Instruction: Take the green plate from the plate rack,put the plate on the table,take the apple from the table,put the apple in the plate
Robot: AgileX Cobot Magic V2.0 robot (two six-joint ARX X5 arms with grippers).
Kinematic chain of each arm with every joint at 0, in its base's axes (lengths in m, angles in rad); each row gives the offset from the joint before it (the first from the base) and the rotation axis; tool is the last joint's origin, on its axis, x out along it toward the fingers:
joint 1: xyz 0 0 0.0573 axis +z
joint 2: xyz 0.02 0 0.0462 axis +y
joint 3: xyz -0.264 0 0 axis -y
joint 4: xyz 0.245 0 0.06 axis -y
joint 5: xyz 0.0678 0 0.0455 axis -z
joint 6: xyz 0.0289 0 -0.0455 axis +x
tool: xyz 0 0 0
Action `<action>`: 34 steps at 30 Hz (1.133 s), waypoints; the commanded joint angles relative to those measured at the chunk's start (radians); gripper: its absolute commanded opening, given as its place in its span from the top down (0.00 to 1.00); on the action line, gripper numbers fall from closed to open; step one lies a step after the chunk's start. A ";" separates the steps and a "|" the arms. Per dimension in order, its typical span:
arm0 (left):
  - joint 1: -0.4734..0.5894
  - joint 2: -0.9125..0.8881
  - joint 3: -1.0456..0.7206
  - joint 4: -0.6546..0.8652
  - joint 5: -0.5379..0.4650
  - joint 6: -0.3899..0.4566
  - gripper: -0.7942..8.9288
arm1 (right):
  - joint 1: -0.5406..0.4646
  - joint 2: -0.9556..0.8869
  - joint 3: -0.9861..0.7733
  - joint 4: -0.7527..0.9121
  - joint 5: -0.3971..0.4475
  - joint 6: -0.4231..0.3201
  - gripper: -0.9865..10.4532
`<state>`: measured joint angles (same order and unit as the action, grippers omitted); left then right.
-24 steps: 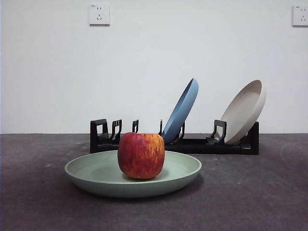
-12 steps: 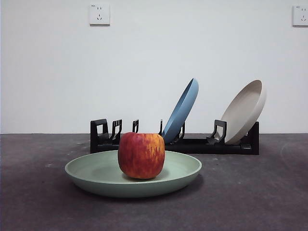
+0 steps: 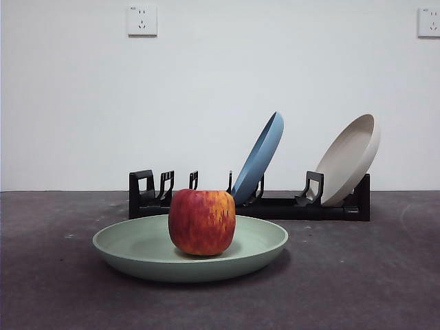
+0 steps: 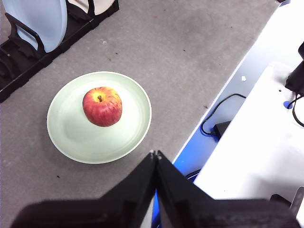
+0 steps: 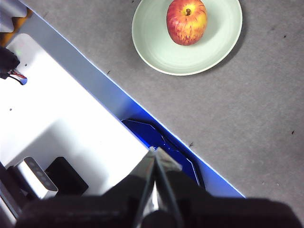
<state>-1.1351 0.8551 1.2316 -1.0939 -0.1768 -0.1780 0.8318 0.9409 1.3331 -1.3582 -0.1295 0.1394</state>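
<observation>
The red apple (image 3: 202, 222) sits upright in the middle of the green plate (image 3: 130, 249), which lies flat on the dark grey table (image 3: 357, 275) in front of the black plate rack (image 3: 275, 206). Both wrist views look down on the apple (image 4: 102, 106) (image 5: 186, 21) inside the green plate (image 4: 76, 137) (image 5: 156, 47). My left gripper (image 4: 155, 153) is shut, raised high over the table's edge, away from the plate. My right gripper (image 5: 153, 150) is shut too, high above the table's border on the other side. Neither arm shows in the front view.
A blue plate (image 3: 260, 157) and a cream-white plate (image 3: 350, 158) lean in the rack behind the green plate. Beyond the table's edge lie a white surface (image 4: 256, 156), a black cable (image 4: 216, 126) and small devices (image 5: 38, 178).
</observation>
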 commanded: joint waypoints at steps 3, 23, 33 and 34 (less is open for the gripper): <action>-0.002 -0.001 0.000 0.000 -0.004 -0.003 0.92 | 0.002 -0.002 0.002 -0.011 0.001 0.009 0.91; 0.663 -0.293 -0.123 0.668 0.153 0.321 0.92 | 0.002 -0.002 0.002 -0.011 0.001 0.009 0.91; 0.949 -0.573 -0.597 1.023 0.154 0.313 0.92 | 0.002 -0.011 0.002 -0.011 0.001 0.009 0.91; 0.967 -0.592 -0.652 1.054 0.155 0.291 0.92 | 0.002 -0.012 0.002 -0.011 0.001 0.009 0.91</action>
<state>-0.1844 0.2787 0.6460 -0.0681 -0.0280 0.1368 0.8318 0.9337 1.3331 -1.3582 -0.1291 0.1398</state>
